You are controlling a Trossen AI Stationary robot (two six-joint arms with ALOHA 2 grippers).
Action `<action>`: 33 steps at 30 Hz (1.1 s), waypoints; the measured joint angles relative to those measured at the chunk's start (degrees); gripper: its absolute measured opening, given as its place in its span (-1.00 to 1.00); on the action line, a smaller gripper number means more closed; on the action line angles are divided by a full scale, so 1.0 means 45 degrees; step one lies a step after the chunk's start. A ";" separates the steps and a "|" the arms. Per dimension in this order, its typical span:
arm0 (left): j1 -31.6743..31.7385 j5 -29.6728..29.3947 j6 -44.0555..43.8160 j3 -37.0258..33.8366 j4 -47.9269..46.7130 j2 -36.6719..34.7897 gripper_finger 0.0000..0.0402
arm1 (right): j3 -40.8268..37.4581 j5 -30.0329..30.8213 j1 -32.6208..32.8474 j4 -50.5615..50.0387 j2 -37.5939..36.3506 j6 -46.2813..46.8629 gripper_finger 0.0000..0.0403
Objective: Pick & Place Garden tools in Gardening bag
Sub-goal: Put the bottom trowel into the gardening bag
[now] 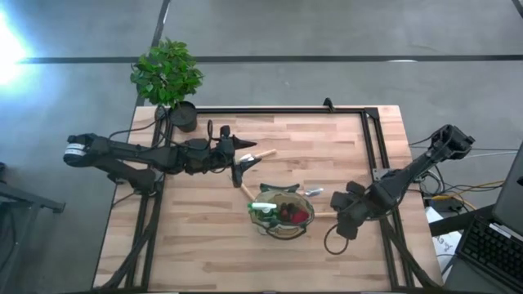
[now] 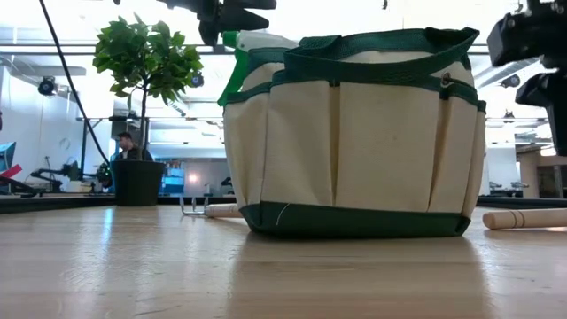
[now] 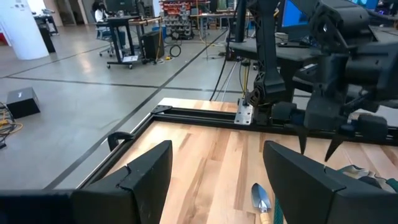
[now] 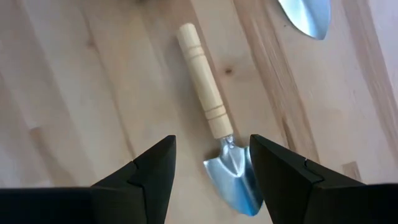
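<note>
The gardening bag (image 2: pixel 353 133) is cream fabric with dark green trim and straps. Inside it sit something red, possibly a glove (image 1: pixel 294 215), and a green spray bottle (image 1: pixel 263 210). Beside the bag, the trowel (image 4: pixel 219 152) has a pale wooden handle and silver blade.

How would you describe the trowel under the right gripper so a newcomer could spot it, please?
Start at the gardening bag mid-table. Beside it, on the right arm's side, the right gripper hangs over a trowel. It shows a pale, ringed wooden handle and shiny scoop, unlike the lone blade nearby.
</note>
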 joint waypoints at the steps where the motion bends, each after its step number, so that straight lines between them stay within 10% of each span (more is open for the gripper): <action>1: 0.0000 -0.0001 0.0000 0.0000 0.0000 0.0000 0.27 | 0.0000 0.0004 0.0000 0.0011 0.0215 -0.0071 -0.03; 33: 0.0034 0.0001 -0.0010 0.0000 -0.0287 -0.0005 0.27 | 0.0384 -0.0280 -0.1705 0.3225 0.2797 -0.4084 -0.24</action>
